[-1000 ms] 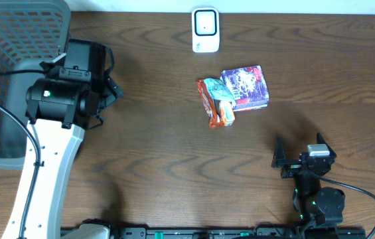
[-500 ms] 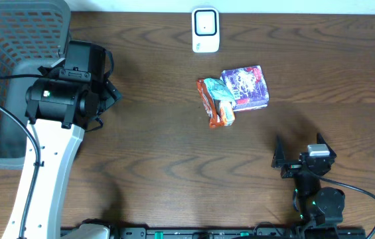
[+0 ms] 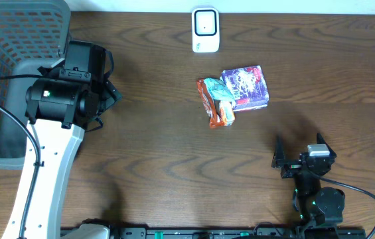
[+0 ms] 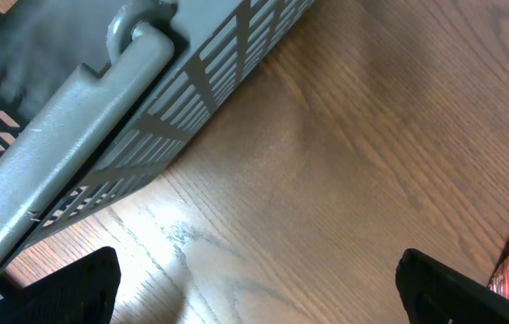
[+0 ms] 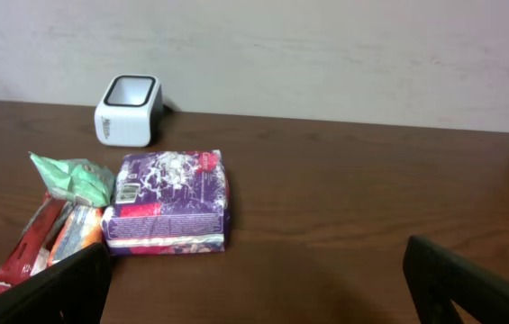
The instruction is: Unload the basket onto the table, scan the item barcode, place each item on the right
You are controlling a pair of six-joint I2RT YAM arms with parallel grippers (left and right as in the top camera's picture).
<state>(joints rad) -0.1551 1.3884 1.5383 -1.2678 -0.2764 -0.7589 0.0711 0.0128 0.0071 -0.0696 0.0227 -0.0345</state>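
Purple packet point(image 3: 245, 87) beyond right claw point(image 3: 298, 147) (jaws wide)

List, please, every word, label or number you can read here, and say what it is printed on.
Nothing can be read in any view.
On the purple packet: a white label and print along its front edge, too small to read.
On the red snack wrapper: white lettering, blurred.
On the white barcode scanner: a small dark marking on its side, too small to read.

1. One white, box-shaped plastic barcode scanner point(image 3: 206, 29) was counted.
2. One purple, rectangular foil packet point(image 3: 245, 87) was counted.
3. One orange-and-green crinkled snack wrapper point(image 3: 216, 101) was counted.
4. One grey, slatted plastic basket point(image 3: 14, 26) was counted.
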